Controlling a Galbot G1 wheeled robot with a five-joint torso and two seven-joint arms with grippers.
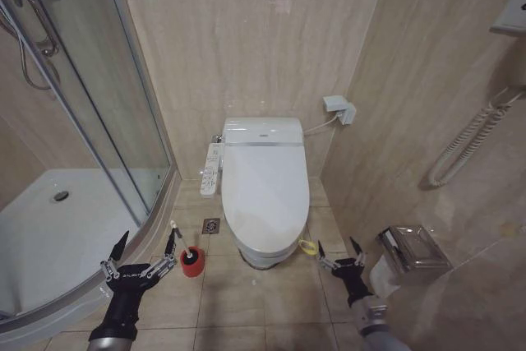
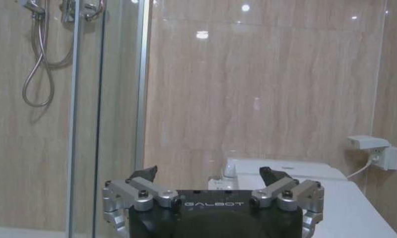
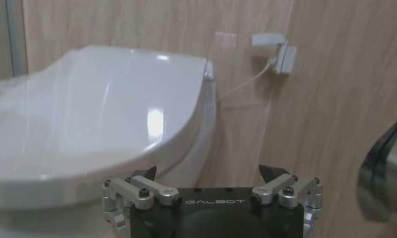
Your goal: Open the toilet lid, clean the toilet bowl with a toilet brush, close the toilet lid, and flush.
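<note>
The toilet lid (image 1: 265,191) lies shut, glossy white, so the toilet bowl's inside is hidden; a yellow-green strap (image 1: 307,247) hangs at its front right edge. The toilet brush (image 1: 191,259) stands in a small red cup on the floor, left of the toilet's front. My left gripper (image 1: 146,246) hovers open just left of the brush, holding nothing. Right of the toilet's front, my right gripper (image 1: 338,250) is open near the strap. In the right wrist view the lid (image 3: 86,124) rises close ahead of the open right gripper (image 3: 208,172). The left gripper (image 2: 208,173) faces the back wall.
A curved glass shower door (image 1: 107,121) and white shower tray (image 1: 57,236) fill the left. The toilet's buttoned side panel (image 1: 212,168) sits on its left, a floor drain (image 1: 211,225) below it. A wall socket (image 1: 339,109), paper holder (image 1: 411,252) and corded handset (image 1: 468,137) line the right wall.
</note>
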